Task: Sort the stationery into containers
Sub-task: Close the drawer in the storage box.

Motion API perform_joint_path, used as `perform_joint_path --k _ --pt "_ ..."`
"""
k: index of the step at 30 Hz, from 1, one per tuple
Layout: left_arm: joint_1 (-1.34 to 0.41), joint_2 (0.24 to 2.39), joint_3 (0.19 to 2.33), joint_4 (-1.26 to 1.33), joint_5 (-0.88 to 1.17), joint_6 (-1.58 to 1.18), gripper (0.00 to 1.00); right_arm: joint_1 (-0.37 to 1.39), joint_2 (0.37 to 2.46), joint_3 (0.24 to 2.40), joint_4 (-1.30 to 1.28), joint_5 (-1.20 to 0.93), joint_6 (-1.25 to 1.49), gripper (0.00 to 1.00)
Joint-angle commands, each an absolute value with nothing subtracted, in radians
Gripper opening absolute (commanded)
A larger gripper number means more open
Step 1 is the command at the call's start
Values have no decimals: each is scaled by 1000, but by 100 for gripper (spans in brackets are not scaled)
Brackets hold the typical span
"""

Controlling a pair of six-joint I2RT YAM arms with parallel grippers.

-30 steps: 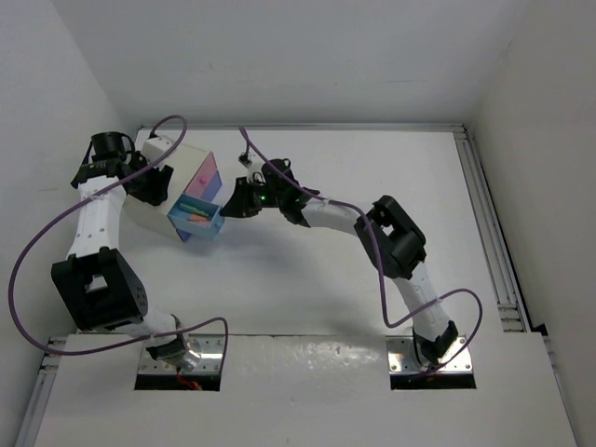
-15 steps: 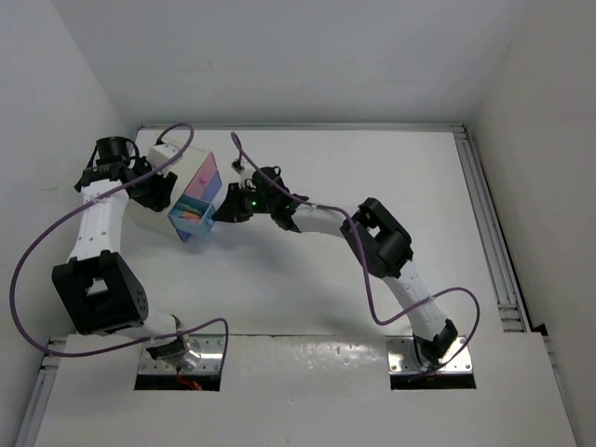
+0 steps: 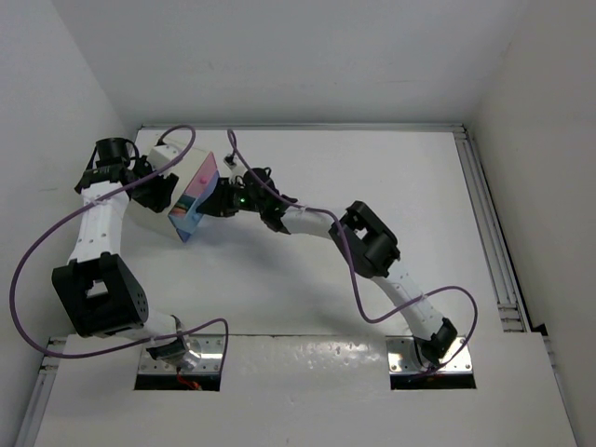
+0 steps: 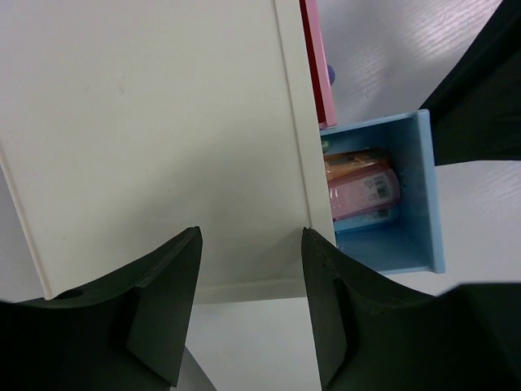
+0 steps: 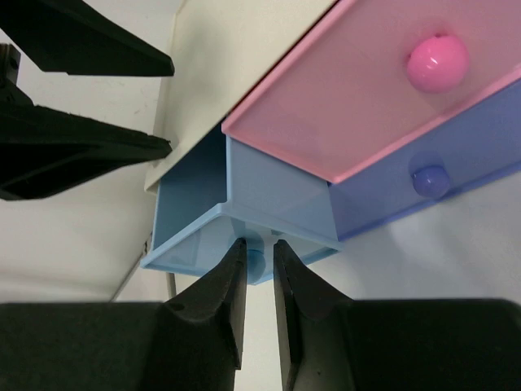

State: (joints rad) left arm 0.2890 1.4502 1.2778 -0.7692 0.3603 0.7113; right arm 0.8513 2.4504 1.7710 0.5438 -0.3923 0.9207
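A small white cabinet (image 3: 147, 216) at the back left holds the containers as drawers. The light-blue one (image 4: 407, 204) sticks partly out and holds stationery: an orange piece (image 4: 354, 161), a pink piece (image 4: 364, 191) and a light-blue piece (image 4: 362, 218). The pink container (image 5: 350, 106) and a purple-blue one (image 5: 456, 159) are pushed in. My right gripper (image 5: 259, 244) straddles the light-blue drawer's knob (image 5: 256, 262), jaws slightly apart with a gap on one side. My left gripper (image 4: 251, 236) stands open against the cabinet's white side (image 4: 163, 122), with nothing between its fingers.
The cabinet (image 5: 244, 65) stands close to the left wall (image 3: 56, 112). Purple cables (image 3: 42, 233) loop round both arms. The right arm (image 3: 372, 247) stretches across the table's middle. A rail (image 3: 489, 214) runs along the right edge.
My right gripper has moved left, pushing the light-blue drawer further into the cabinet, and its jaws have loosened a little. The left gripper has stayed at the cabinet.
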Motion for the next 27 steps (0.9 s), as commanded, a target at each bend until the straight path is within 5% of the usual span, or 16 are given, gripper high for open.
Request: perform_joint_path --k 1,27 --pt "273 1465 1235 -865 410 716 59 874 2464 1842 638 -345 945 20" --pt "322 1537 1249 -899 482 710 63 907 2602 1953 790 -253 962 31"
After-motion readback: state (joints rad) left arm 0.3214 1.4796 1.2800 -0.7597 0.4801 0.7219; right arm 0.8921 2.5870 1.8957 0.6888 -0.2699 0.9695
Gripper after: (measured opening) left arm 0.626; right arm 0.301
